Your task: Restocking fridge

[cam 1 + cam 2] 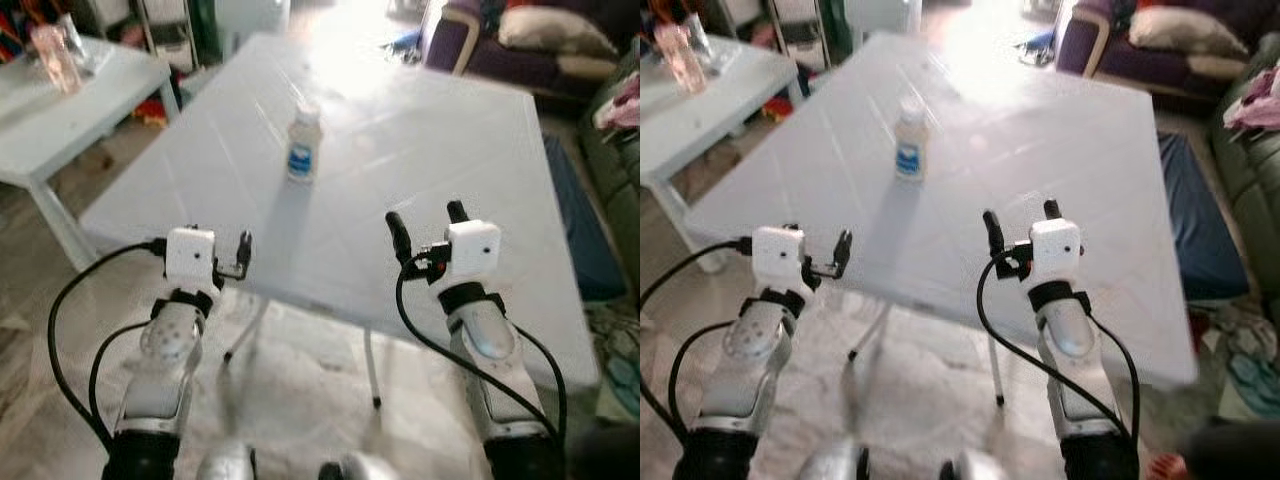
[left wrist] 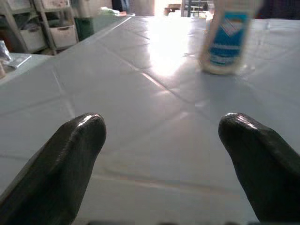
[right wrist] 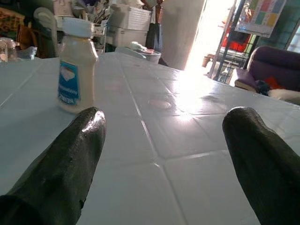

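Restocking task, approach stage. A white bottle (image 1: 303, 146) with a blue label and a white cap stands upright on the large white table (image 1: 470, 160), alone near the middle of the top and somewhat toward its near edge; it is the only item on this surface and, by judgement, the thing to be carried to the fridge. Both arms are raised in front of the robot at the table's near edge, a posture that appears to ready them for a reach across the top. The left gripper (image 1: 236, 257) sits at the near edge, toward the near left corner, its fingers (image 2: 75, 154) spread wide with bare tabletop between them; it holds and touches nothing, and the bottle lies well ahead of it, off to one side of its line. The right gripper (image 1: 428, 227) hovers just over the near edge, further toward the middle, its fingers (image 3: 70, 159) likewise parted wide and empty; the bottle stands well apart from it, beyond one fingertip rather than between the two. A smaller white side table (image 1: 120, 75) with a pinkish container (image 1: 52, 55) stands off the large table's far left corner, and a purple sofa (image 1: 520, 50) lies beyond the far right corner.
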{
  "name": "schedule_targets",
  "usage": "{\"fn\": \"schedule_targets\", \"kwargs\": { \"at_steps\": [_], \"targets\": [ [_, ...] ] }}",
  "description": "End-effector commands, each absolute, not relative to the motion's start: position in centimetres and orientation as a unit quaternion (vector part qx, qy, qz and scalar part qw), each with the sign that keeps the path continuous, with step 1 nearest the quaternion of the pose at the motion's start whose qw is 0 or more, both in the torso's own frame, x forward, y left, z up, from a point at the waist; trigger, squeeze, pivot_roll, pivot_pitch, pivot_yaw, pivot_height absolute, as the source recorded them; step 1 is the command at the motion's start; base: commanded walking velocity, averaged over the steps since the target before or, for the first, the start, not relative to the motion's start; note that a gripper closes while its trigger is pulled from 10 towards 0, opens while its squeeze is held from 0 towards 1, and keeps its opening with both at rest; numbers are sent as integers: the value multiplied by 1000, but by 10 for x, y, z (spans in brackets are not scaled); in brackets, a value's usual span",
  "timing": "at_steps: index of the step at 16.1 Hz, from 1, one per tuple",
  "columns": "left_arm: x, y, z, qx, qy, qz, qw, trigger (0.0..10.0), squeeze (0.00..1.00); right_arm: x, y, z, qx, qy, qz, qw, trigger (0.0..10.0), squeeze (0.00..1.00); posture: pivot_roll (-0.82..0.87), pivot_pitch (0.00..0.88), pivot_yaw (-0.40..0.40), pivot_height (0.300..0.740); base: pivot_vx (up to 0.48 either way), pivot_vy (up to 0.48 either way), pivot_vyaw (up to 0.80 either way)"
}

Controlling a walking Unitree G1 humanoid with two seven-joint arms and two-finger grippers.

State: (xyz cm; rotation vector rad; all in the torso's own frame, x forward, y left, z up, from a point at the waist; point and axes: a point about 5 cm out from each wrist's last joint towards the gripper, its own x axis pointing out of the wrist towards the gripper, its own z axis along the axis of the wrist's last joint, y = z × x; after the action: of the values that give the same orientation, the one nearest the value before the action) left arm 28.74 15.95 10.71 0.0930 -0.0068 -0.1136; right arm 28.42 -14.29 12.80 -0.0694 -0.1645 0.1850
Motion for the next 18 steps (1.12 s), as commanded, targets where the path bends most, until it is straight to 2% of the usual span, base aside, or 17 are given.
{"fn": "schedule_targets", "kwargs": {
  "at_steps": [1,7,9,15,18],
  "targets": [
    [286,167,102,49,6,-44,998,10000,0,284,-138,131,-32,-88,99,991,10000,0,114,117,-102,740,259,405,0],
    [286,158,105,45,-10,-68,997,10000,0,285,-138,131,-36,-90,99,990,10000,0,112,117,-105,740,251,410,0],
    [285,155,105,37,-9,-73,997,10000,0,285,-136,131,-35,-90,100,990,10000,0,111,118,-106,740,343,0,0],
    [283,152,105,30,-11,-82,996,10000,0,287,-136,130,-35,-88,99,990,10000,0,114,125,-105,740,0,0,0],
    [281,152,104,31,-10,-85,996,10000,0,298,-141,138,-46,-102,95,989,10000,0,121,134,-102,740,0,0,-625]
  ]
}}
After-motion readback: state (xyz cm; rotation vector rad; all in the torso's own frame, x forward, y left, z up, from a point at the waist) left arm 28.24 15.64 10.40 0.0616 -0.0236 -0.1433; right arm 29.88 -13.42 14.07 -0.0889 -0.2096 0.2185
